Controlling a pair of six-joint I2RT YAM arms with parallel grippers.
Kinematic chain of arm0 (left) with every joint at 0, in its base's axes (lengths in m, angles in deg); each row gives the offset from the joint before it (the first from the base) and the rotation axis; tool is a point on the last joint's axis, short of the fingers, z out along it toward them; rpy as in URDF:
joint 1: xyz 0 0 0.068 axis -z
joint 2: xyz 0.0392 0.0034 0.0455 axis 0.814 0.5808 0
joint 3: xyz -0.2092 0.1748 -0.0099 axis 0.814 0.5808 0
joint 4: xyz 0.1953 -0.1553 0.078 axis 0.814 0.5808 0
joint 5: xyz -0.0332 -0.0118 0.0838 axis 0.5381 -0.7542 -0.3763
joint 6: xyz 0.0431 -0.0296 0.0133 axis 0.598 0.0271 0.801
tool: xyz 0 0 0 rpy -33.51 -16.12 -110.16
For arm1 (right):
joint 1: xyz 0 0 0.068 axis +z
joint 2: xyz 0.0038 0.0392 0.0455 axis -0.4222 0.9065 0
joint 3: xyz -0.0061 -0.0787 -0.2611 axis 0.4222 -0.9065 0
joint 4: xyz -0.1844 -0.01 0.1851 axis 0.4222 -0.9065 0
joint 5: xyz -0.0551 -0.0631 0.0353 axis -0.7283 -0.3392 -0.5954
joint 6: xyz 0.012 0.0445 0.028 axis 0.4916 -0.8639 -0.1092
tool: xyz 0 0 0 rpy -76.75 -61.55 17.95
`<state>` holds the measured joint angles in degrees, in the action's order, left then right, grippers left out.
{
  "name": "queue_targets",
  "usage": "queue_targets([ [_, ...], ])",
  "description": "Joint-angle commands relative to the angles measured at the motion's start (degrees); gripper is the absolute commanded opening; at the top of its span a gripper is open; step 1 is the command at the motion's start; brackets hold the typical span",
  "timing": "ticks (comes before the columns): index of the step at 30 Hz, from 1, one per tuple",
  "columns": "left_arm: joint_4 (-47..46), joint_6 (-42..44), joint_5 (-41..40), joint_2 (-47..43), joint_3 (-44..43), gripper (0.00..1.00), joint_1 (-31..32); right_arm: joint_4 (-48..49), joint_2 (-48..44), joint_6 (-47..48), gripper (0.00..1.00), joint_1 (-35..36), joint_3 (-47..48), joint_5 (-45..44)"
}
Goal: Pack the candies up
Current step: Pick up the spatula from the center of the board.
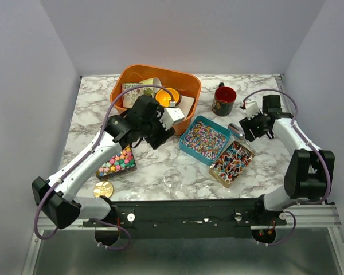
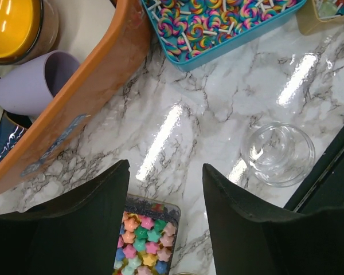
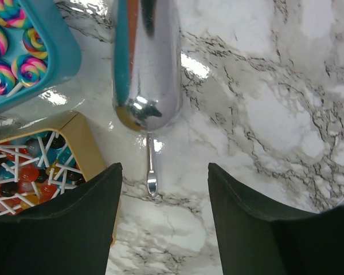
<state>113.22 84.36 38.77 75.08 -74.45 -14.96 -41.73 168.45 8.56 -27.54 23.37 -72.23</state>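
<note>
Pastel star candies fill a small tray (image 1: pixel 117 161) at the left; in the left wrist view it (image 2: pixel 143 238) lies below and between my fingers. A blue tin (image 1: pixel 204 139) holds swirl lollipops, also seen in both wrist views (image 2: pixel 218 23) (image 3: pixel 11 51). A tan tray (image 1: pixel 232 162) (image 3: pixel 28 172) holds red and blue lollipops. My left gripper (image 1: pixel 156 137) (image 2: pixel 165 189) is open and empty above the table beside the orange bin. My right gripper (image 1: pixel 247 133) (image 3: pixel 165 183) is open and empty, over the handle of a silver scoop (image 3: pixel 146 63).
An orange bin (image 1: pixel 156 91) (image 2: pixel 86 97) with cups stands at the back. A red and black mug (image 1: pixel 224 101) stands right of it. A clear glass bowl (image 1: pixel 172 179) (image 2: pixel 278 153) sits near the front edge. A gold disc (image 1: pixel 103 189) lies at the front left.
</note>
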Motion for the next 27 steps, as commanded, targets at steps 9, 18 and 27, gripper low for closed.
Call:
queue_targets([
  [9,-3.1,0.1,-1.1,10.4,-6.1,0.64,-6.2,2.0,9.1,10.3,0.54,0.0,0.1,5.0],
  [18,-1.9,0.5,-1.4,12.8,-7.9,0.64,-7.4,1.3,13.6,12.4,0.43,-1.1,0.2,5.1],
  [27,-3.5,0.9,1.7,13.4,-8.9,0.64,-7.5,2.7,12.5,13.7,0.01,-1.6,-2.6,3.8],
])
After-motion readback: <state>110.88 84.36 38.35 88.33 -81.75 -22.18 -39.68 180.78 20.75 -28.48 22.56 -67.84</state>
